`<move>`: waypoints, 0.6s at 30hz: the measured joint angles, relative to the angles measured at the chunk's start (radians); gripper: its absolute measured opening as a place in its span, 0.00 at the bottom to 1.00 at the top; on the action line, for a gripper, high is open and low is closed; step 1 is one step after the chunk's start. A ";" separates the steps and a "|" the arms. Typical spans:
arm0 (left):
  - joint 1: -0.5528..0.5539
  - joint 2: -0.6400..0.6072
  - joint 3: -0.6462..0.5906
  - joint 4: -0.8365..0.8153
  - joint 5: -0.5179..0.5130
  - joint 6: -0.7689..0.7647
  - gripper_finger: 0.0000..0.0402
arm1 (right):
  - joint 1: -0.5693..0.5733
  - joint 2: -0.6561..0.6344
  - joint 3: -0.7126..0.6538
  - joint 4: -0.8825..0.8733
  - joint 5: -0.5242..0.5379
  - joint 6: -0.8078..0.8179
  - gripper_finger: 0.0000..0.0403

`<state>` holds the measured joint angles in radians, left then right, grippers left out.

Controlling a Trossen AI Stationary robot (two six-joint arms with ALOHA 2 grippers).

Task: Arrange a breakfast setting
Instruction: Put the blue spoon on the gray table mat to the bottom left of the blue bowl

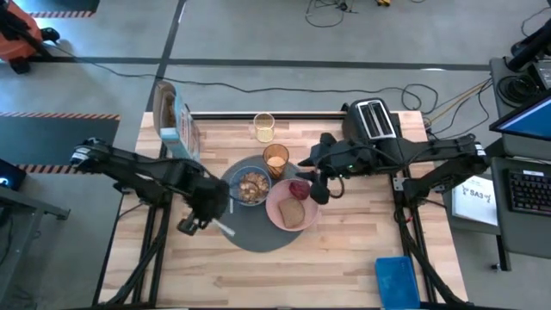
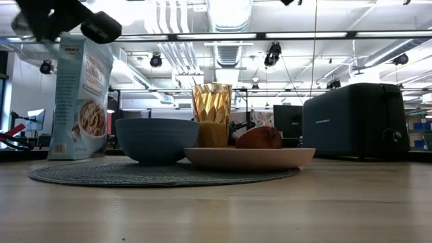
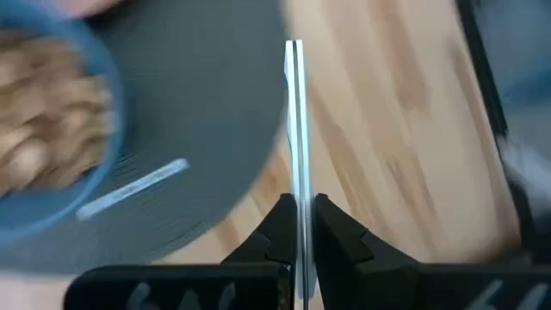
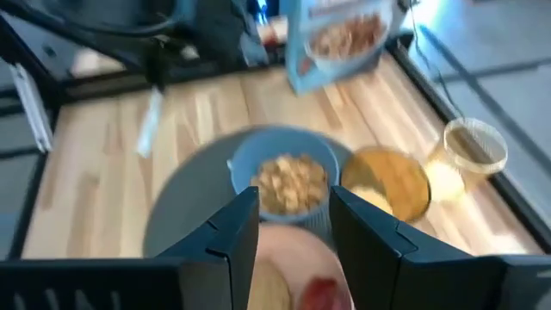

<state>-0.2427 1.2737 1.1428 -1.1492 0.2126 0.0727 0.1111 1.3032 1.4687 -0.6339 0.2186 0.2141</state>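
A round dark-grey mat [image 1: 258, 231] lies mid-table. On it stand a blue bowl [image 1: 251, 185] of cereal, an amber tumbler [image 1: 275, 159] and a pink plate [image 1: 293, 207]. The plate carries a toast slice [image 1: 294, 213] and a small red piece [image 1: 299, 189]. My left gripper [image 1: 196, 222] hangs over the mat's left edge, shut on the light-blue spoon [image 1: 224, 228]. My right gripper [image 4: 293, 215] is open above the plate's far side, with nothing between its fingers. My left gripper pinches the spoon's thin handle [image 3: 296, 185] between its two fingers, seen edge-on. The fingers slant steeply down. The spoon runs on past the fingertips, lifted clear above the mat's edge and the bare wood. Which end it has, I cannot tell.
A cereal box [image 1: 172, 120] stands at the far left and a clear glass [image 1: 263, 127] at the far middle. A black toaster [image 1: 372, 120] is at the far right and a blue object [image 1: 396, 280] at the near right. Bare wood lies along the near edge.
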 joint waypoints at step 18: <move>0.117 0.097 -0.150 0.066 0.165 0.973 0.03 | -0.003 0.057 -0.002 -0.072 0.018 0.018 0.33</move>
<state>-0.1261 1.3707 0.9930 -1.0834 0.3778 1.0457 0.1085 1.3601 1.4662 -0.7058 0.2371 0.2325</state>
